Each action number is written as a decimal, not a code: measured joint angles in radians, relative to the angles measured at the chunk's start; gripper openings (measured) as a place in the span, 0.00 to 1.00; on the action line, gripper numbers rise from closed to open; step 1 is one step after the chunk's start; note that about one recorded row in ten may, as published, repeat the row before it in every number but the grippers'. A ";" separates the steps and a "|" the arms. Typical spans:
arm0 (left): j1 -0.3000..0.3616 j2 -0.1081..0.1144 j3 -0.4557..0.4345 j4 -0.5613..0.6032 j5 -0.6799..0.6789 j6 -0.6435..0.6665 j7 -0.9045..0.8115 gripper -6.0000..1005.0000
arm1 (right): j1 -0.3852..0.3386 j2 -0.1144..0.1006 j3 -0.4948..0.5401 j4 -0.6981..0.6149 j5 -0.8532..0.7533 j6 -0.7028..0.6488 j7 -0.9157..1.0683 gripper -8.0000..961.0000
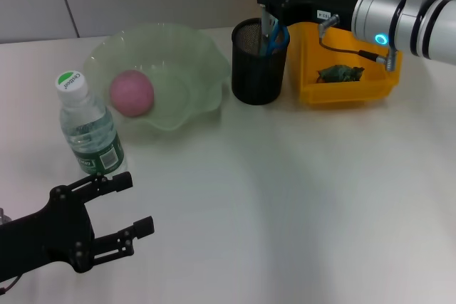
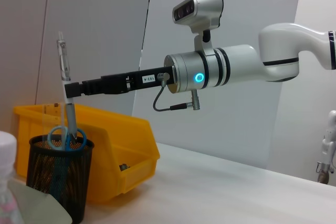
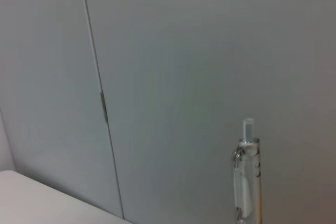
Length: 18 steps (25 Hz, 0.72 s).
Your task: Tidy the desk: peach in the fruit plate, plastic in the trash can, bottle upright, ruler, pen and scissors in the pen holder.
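1. The right tool (image 2: 67, 88) is clenched on a clear pen (image 2: 65, 72), gripping it partway down so it hangs upright with its tip over the black mesh pen holder (image 1: 259, 62); held that way, it can drop straight in.
2. The pen holder stands near the far edge of the bench (image 1: 299, 197), and the blue-handled scissors (image 2: 66, 138) already sit inside it. I cannot make out a ruler.
3. Just beside the holder, toward the far right corner, is the yellow bin (image 1: 342, 40) with a crumpled green scrap (image 1: 340, 73) in it, apparently the plastic.
4. On the holder's other side, the peach (image 1: 131, 92) rests in the pale green plate (image 1: 189, 55).
5. The bottle (image 1: 89, 127) stands upright toward the left edge.
6. The left tool (image 1: 121, 208) hovers released at the near left corner, just beside the bottle, holding nothing.
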 joint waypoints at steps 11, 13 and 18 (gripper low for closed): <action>0.002 0.001 0.000 0.000 0.000 0.000 -0.001 0.79 | 0.013 -0.001 0.000 0.038 -0.005 0.009 -0.016 0.25; 0.002 0.003 0.000 0.002 0.000 0.001 -0.001 0.79 | 0.013 -0.001 0.000 0.038 -0.004 0.009 -0.016 0.26; 0.003 0.003 0.000 0.002 0.000 0.002 -0.001 0.79 | 0.005 0.000 0.005 0.031 0.007 -0.003 -0.026 0.35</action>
